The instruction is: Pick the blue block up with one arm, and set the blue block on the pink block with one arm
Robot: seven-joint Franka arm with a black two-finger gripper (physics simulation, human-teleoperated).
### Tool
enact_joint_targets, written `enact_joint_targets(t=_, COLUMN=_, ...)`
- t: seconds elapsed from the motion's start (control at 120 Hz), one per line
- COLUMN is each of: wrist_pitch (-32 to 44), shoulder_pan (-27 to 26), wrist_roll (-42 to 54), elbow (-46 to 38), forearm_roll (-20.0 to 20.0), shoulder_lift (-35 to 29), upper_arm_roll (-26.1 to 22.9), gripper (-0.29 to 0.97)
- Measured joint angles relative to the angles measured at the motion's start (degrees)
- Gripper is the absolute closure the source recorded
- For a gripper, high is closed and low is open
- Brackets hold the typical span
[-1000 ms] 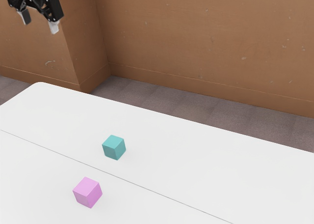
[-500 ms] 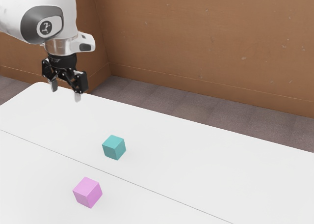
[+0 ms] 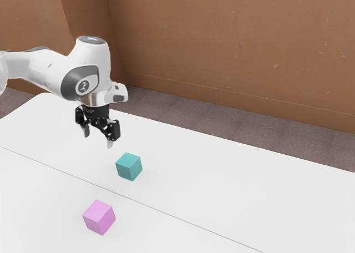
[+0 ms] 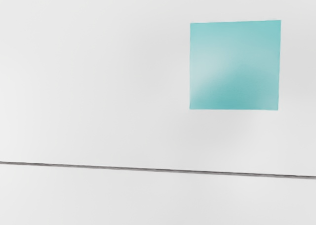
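The tool [image 3: 97, 137] hovered empty, fingers apart, near but off-centre of the blue block [image 3: 128, 166] on the table [image 3: 233, 175], so descending straight down could clip its edge and knock it askew, perhaps toward the pink block [image 3: 99, 217] nearby.

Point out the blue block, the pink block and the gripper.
blue block [image 3: 128, 166], exterior view, its middle
pink block [image 3: 99, 216], exterior view, its middle
gripper [image 3: 97, 139], exterior view, midway between its fingertips

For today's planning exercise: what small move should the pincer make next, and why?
Probably centre over the blue block: the open, empty pincer hangs up and left of it in the exterior view, not yet above it.
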Motion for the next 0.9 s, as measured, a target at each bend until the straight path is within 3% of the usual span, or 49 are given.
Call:
enact_joint_targets(t=0.308, wrist_pitch=5.9, shoulder_pan=0.6, wrist_roll=0.1, elbow=0.4, forearm_roll=-6.4, shoulder_lift=6.1, upper_arm_roll=1.1, gripper=0.00)
enact_joint_targets(t=0.625, wrist_pitch=8.4, shoulder_pan=0.6, wrist_roll=1.1, elbow=2.9, forearm_roll=-6.3, shoulder_lift=12.6, upper_arm_roll=1.1, gripper=0.00)
enact_joint_targets(t=0.9, wrist_pitch=8.9, shoulder_pan=0.5, wrist_roll=1.7, elbow=5.1, forearm_roll=-6.6, shoulder_lift=14.2, upper_arm_roll=0.3, gripper=0.00)
